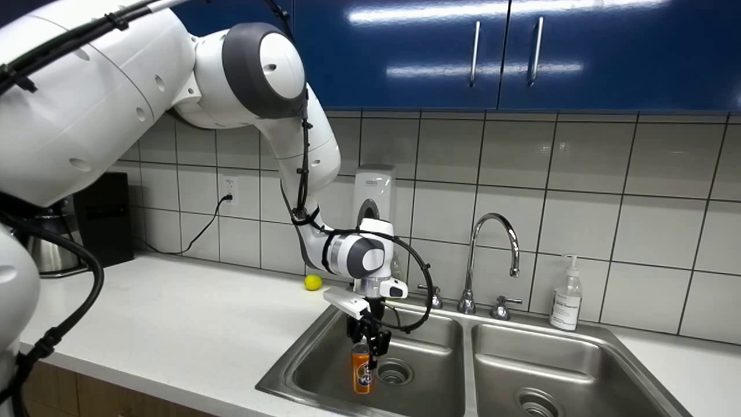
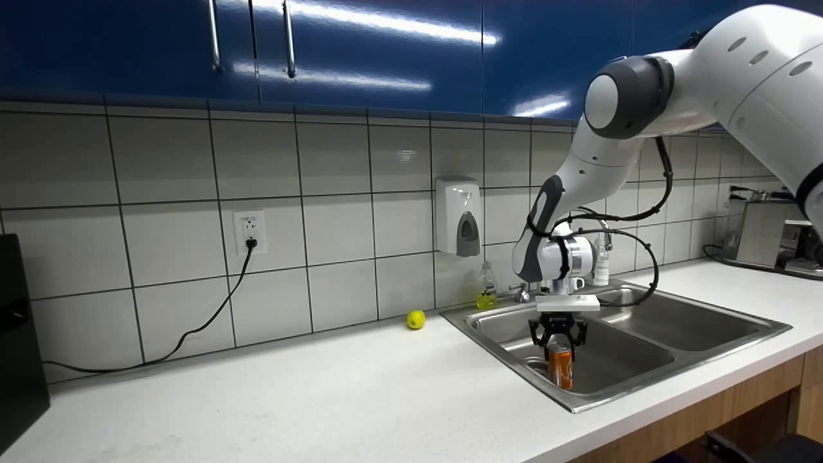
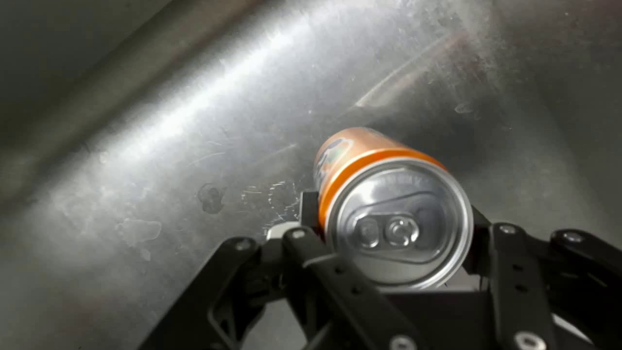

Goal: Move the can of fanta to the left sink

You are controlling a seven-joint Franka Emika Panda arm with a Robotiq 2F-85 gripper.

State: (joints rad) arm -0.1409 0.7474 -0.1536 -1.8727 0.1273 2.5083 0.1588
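Observation:
The can of fanta (image 1: 362, 370) is orange with a silvery top. It is upright inside the left sink (image 1: 431, 376), near the drain, and also shows in an exterior view (image 2: 560, 370). My gripper (image 1: 363, 352) points down into this basin; in an exterior view the gripper (image 2: 560, 352) has a finger on each side of the can's upper part. In the wrist view the fingers (image 3: 393, 214) press against both sides of the can (image 3: 398, 218), just below its rim. I cannot tell whether the can's base touches the basin floor (image 3: 243, 126).
The right sink (image 1: 538, 353) lies beyond a steel divider (image 1: 470, 370). A faucet (image 1: 472, 272) with two handles and a pump bottle (image 1: 566, 301) stand behind the basins. A yellow-green round fruit (image 2: 416, 319) lies on the counter (image 2: 321, 392) near the wall. A soap dispenser (image 2: 458, 215) hangs above.

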